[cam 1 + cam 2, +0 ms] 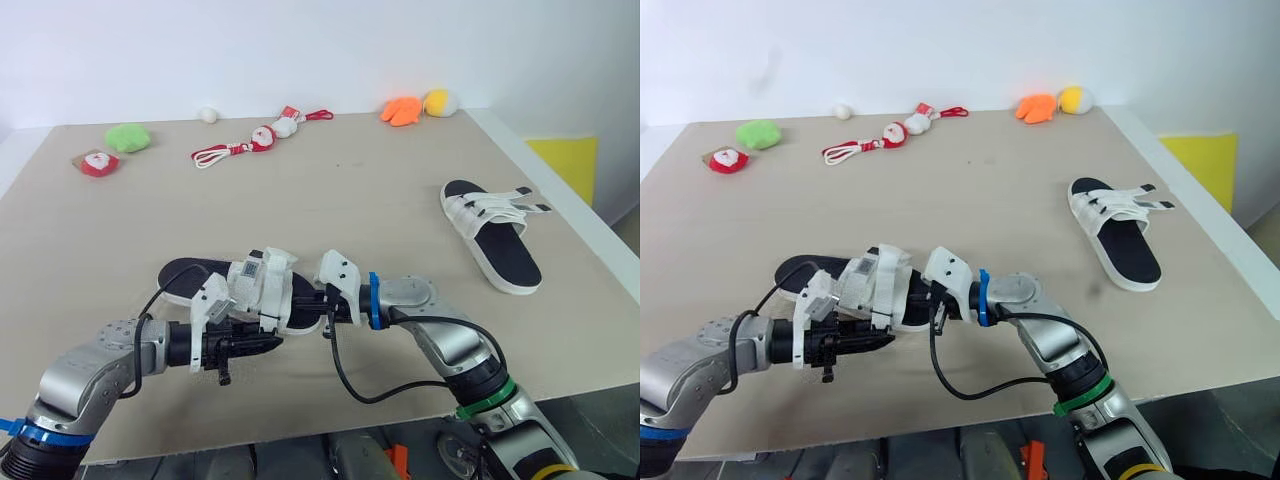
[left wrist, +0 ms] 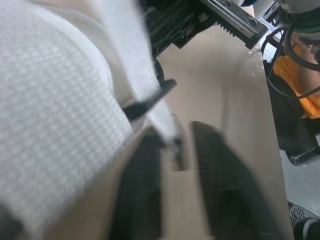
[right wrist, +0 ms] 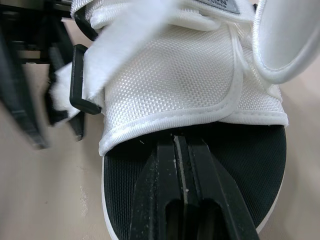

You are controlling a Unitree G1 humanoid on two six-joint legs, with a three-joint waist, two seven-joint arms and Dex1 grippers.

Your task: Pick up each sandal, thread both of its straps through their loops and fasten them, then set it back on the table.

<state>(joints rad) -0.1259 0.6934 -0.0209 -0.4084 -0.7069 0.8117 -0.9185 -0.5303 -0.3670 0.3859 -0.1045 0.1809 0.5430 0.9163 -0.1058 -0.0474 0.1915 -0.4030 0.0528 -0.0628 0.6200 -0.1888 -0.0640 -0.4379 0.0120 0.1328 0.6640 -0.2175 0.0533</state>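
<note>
The near sandal [image 1: 185, 275] is partly hidden behind the left hand [image 1: 268, 343] and right hand [image 1: 305, 305] — its left end shows clearly. In the left wrist view its strap [image 2: 150, 75] is smeared by blur. The small toys [image 1: 128, 137] at the far edge of the desk [image 1: 400, 200] are clear enough to name — the right wrist view crops the sandal's sides.

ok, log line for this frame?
near sandal: between claws | left claw: open at strap | right claw: shut at upper | far sandal: on table

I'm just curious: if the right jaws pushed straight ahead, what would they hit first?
The right jaws would meet the white mesh upper of the sandal just ahead, probably sliding under it.
</note>
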